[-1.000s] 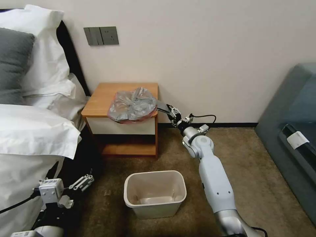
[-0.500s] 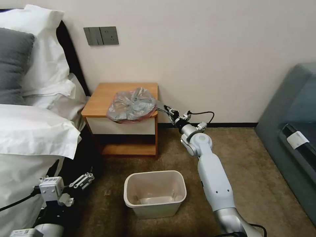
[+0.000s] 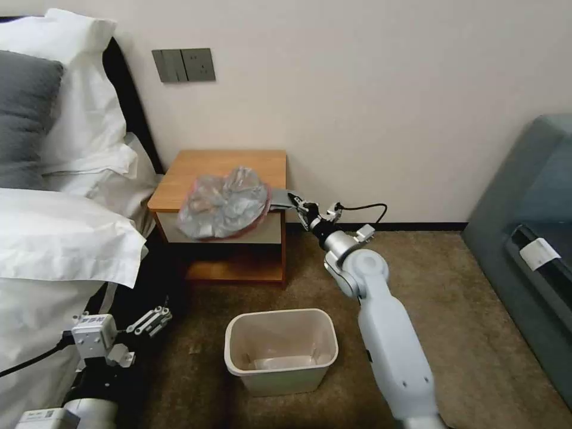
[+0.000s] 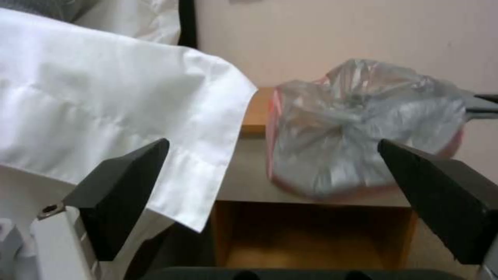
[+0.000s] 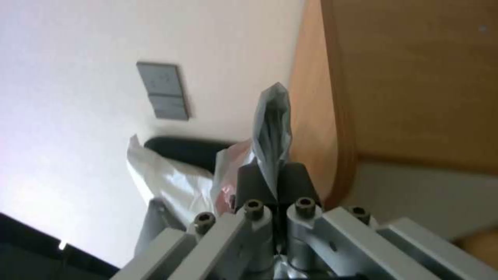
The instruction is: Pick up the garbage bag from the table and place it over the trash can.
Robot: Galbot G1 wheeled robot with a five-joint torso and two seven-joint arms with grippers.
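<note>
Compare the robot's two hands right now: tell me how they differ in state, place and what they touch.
The right hand is shut on a corner of the garbage bag at the table's right edge; the left hand is open and holds nothing. The right hand reaches out at tabletop height; the left hand is at about the same height beside the bed, apart from the bag. Both point towards the table.
</note>
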